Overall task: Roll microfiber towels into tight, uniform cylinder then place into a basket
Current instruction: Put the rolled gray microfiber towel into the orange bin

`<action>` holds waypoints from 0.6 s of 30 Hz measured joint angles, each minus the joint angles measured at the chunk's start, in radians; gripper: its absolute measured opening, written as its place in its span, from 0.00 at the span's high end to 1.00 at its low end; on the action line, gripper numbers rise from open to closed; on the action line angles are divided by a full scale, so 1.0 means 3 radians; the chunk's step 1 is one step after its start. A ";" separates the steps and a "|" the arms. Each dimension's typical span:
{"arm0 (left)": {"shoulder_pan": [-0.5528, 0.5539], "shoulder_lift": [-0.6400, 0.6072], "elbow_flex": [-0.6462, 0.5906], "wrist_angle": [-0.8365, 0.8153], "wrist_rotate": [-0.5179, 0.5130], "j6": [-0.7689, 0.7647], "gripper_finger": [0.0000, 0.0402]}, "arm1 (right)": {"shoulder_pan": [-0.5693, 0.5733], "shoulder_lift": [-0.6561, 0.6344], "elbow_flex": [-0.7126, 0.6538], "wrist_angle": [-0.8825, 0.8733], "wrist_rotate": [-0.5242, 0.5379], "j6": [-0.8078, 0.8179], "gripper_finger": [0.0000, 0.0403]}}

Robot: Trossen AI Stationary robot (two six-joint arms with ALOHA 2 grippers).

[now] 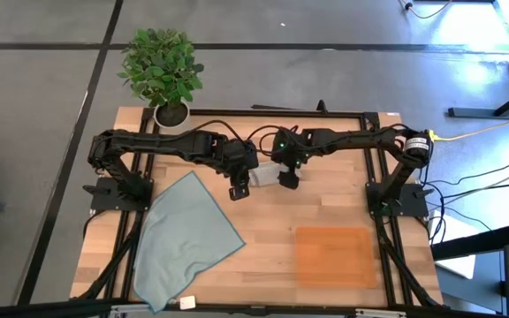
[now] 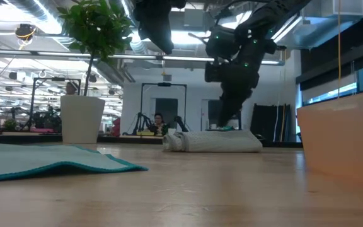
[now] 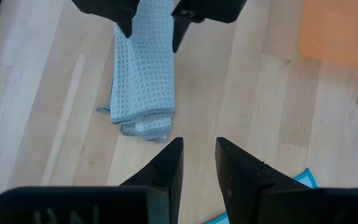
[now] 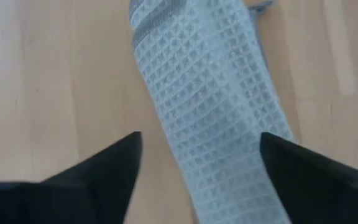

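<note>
Two towels: one rolled [image 1: 264,173], one flat [image 1: 184,238].

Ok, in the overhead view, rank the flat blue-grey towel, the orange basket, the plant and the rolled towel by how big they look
1. Flat blue-grey towel
2. Orange basket and plant: too alike to rank, and the plant stands nearer the camera
3. Rolled towel, partly hidden by the grippers

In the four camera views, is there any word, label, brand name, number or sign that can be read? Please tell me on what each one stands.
No text can be read with certainty.
Left gripper: raised letters on its dark body at the edge of the left wrist view, cut off and too blurred to read.
Rolled towel, flat blue-grey towel, basket, plant pot: no writing visible.
Room behind the table in the low view: any signs are too small to read.
</note>
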 joint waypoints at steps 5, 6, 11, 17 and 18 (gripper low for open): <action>0.0000 0.0000 0.0000 0.0000 0.0000 0.0000 0.79 | 0.0000 -0.0001 0.0000 0.0096 0.0165 -0.0120 0.02; -0.0001 0.0000 0.0000 -0.0001 0.0000 0.0000 0.79 | 0.0000 -0.0001 0.0000 0.0123 0.0165 -0.0135 0.03; -0.0001 0.0000 0.0000 0.0000 0.0000 0.0000 0.79 | -0.0001 -0.0001 0.0003 0.0170 0.0165 -0.0333 0.02; 0.0000 0.0000 0.0000 0.0000 0.0000 0.0000 0.79 | -0.0001 0.0082 0.0009 0.0283 0.0097 -0.0633 0.01; -0.0001 0.0000 0.0000 0.0000 0.0000 0.0000 0.79 | -0.0001 0.0130 0.0009 0.0286 0.0067 -0.0648 0.01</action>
